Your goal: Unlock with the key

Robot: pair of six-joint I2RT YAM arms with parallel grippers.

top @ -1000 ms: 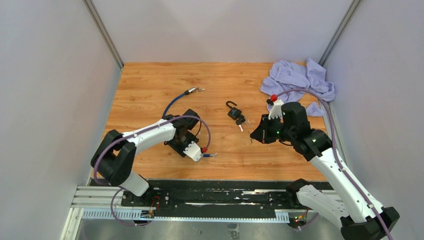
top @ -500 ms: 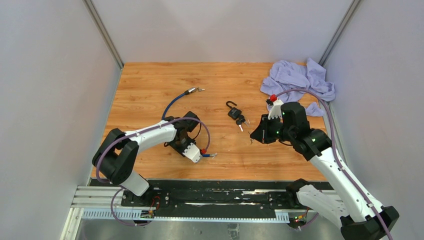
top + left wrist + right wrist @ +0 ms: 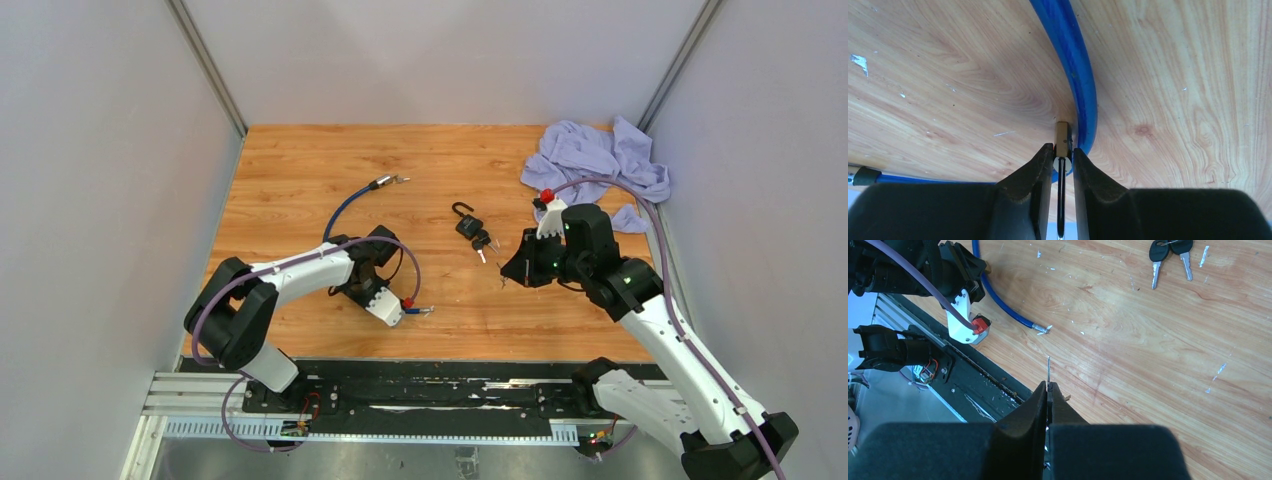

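In the left wrist view my left gripper (image 3: 1063, 150) is closing on a small brass lock (image 3: 1063, 135) that stands on edge on the wooden table, against the curve of a blue cable (image 3: 1075, 65). From above, the left gripper (image 3: 372, 262) is pressed down on the cable's loop (image 3: 340, 212) and hides the lock. My right gripper (image 3: 1048, 386) is shut on a thin silver key (image 3: 1048, 369), whose blade sticks out past the fingertips. It hovers over the table right of centre (image 3: 512, 272), apart from the left gripper.
A black padlock (image 3: 466, 222) with two black-headed keys (image 3: 484, 241) lies mid-table; the same keys (image 3: 1168, 252) show in the right wrist view. A crumpled lilac cloth (image 3: 598, 160) lies in the far right corner. One cable end (image 3: 1042, 329) rests near the front edge.
My left gripper's jaws have narrowed onto the brass lock and the wrist has shifted slightly. The right arm and its key have not moved.
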